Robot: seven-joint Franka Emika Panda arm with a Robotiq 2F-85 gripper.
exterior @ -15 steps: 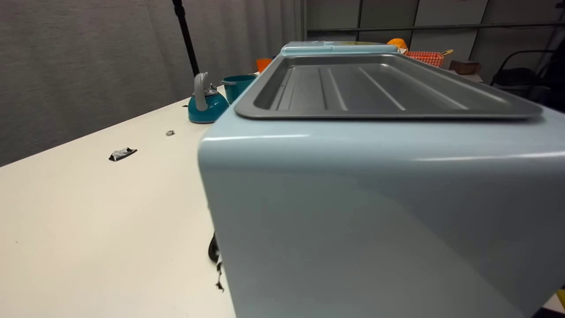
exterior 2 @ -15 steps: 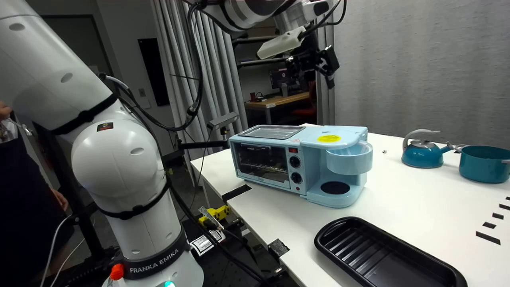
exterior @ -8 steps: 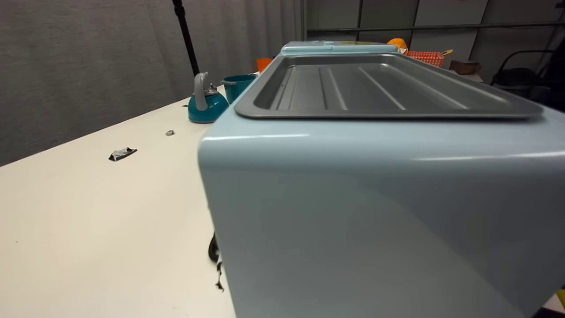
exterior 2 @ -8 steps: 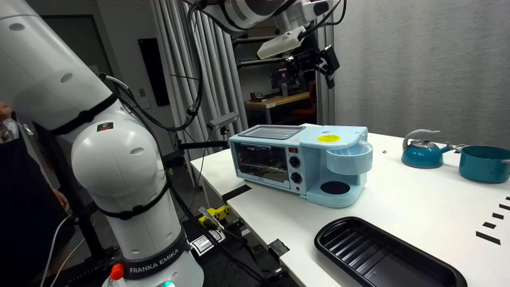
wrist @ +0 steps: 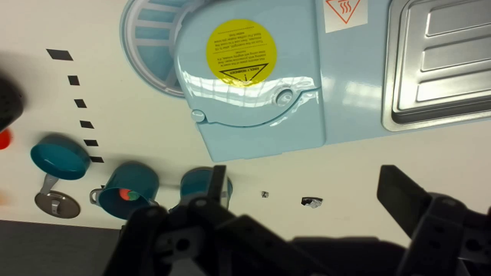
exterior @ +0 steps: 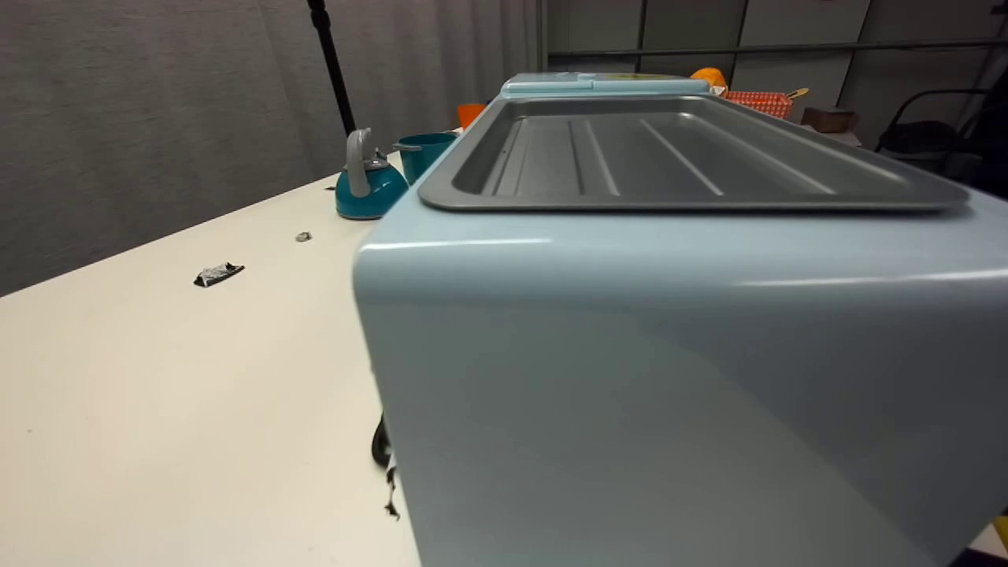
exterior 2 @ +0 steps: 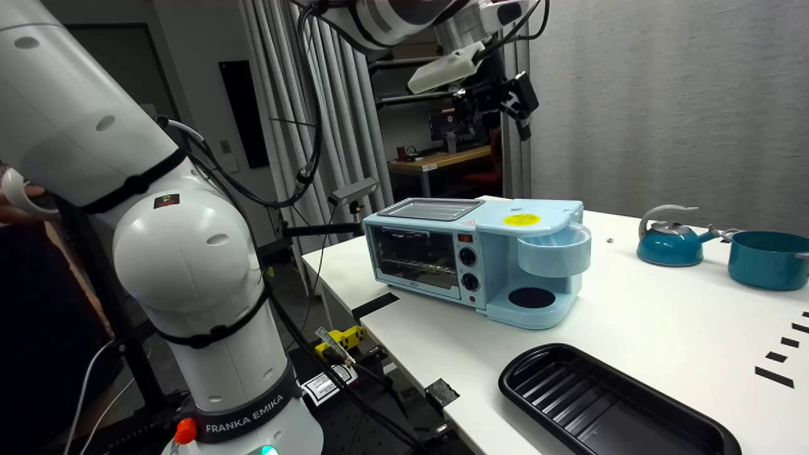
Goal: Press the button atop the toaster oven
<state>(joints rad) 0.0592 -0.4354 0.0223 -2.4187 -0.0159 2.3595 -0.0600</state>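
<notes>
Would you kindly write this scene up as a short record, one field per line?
appliance: light-blue toaster oven on a white table
on its top: grey ribbed tray, round yellow sticker
fingers: spread apart, holding nothing, higher than the toaster oven
contact with toaster oven: none
cookware nearby: black ribbed pan, teal kettle, teal pot
</notes>
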